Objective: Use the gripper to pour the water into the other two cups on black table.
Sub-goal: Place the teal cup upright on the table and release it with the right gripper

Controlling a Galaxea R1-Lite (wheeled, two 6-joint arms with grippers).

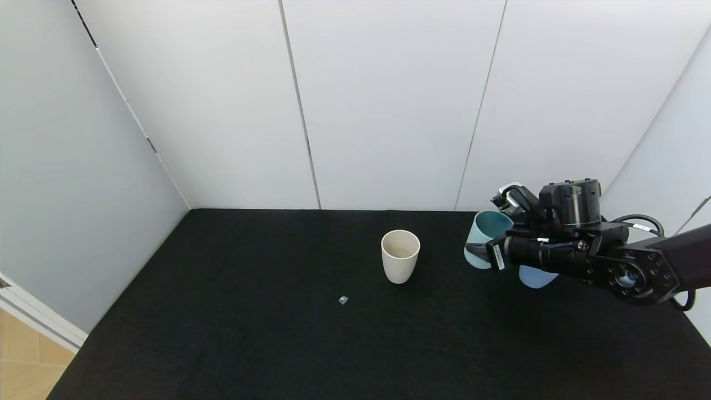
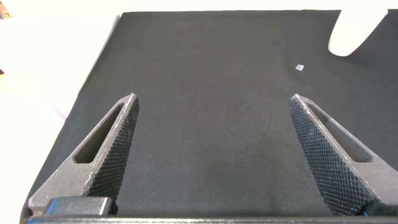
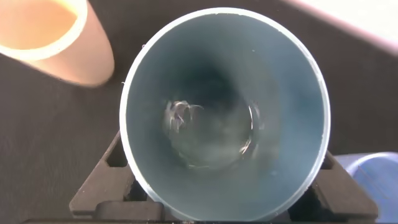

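Observation:
My right gripper (image 1: 491,230) is shut on the teal cup (image 1: 486,233) and holds it above the black table (image 1: 222,311) at the right, tilted with its mouth away from the beige cup (image 1: 400,256). In the right wrist view the teal cup (image 3: 224,112) fills the frame, with a little clear water (image 3: 214,134) at its bottom. The periwinkle cup (image 1: 536,276) stands just under my right arm, and its rim shows in the right wrist view (image 3: 373,177). My left gripper (image 2: 213,98) is open and empty, over the table's left part.
A small grey bit (image 1: 343,300) lies on the table in front of the beige cup. White walls close the table at the back and both sides. The table's left edge drops to a wooden floor (image 1: 22,361).

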